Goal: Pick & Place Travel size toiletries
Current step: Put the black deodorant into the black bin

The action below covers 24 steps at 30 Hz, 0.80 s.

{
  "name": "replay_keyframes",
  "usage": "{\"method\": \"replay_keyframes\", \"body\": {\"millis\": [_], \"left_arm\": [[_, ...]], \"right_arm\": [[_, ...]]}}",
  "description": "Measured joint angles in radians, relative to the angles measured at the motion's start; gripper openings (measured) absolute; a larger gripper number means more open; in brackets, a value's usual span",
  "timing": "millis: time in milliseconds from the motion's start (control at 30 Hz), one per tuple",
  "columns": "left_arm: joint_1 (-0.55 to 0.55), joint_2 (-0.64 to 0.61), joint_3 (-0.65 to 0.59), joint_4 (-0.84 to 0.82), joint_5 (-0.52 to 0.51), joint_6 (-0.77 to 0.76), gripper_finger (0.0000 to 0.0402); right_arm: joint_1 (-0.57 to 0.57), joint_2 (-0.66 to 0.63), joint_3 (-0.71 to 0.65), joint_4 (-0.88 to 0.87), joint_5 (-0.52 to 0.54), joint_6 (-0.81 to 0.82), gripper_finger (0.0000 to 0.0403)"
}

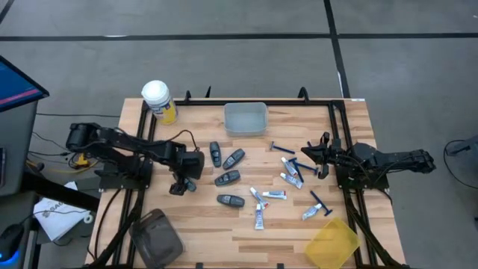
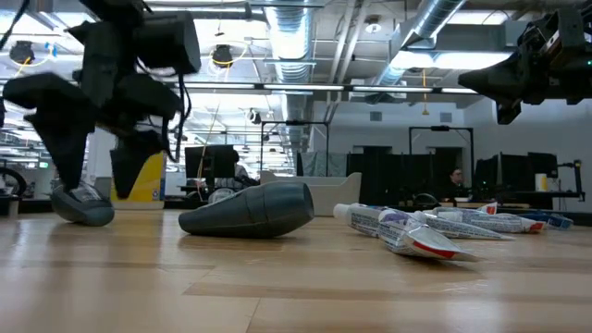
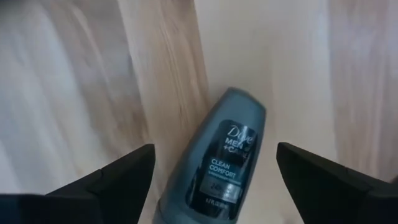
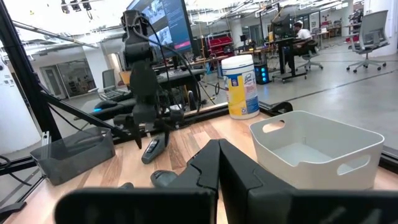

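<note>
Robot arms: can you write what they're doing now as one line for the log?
left gripper: open, straddling grey deodorant on table | right gripper: shut, empty, raised above razors | bins: no toiletries inside

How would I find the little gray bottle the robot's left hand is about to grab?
Start at the yellow jar with the white lid at the table's back edge and follow the left arm to its open left hand. The gray bottle lies flat between its fingers, away from the four other gray bottles toward the table's middle.
</note>
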<state>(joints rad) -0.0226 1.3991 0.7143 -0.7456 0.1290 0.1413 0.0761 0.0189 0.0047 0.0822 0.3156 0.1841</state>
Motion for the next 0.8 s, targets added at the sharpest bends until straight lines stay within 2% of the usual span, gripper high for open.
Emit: {"method": "replay_keyframes", "body": {"millis": [200,400,500,700,800], "left_arm": [[-0.032,0.108,0.000,0.000,-0.005,0.000,0.0335],[-0.073,0.156,0.005,-0.002,-0.099,-0.028,0.0322],[-0.083,0.154,0.003,0.005,-0.124,-0.036,0.0293],[-0.090,0.155,0.002,0.012,-0.138,-0.060,0.0199],[-0.090,0.154,0.002,0.013,-0.147,-0.091,0.0193]], "right_arm": [[0.000,0.000,0.000,0.000,0.000,0.000,0.0000],[0.000,0.000,0.000,0.000,0.000,0.000,0.0000],[0.000,0.000,0.000,0.000,0.000,0.000,0.0000],[0.000,0.000,0.000,0.000,0.000,0.000,0.0000],[0.000,0.000,0.000,0.000,0.000,0.000,0.0000]]}}
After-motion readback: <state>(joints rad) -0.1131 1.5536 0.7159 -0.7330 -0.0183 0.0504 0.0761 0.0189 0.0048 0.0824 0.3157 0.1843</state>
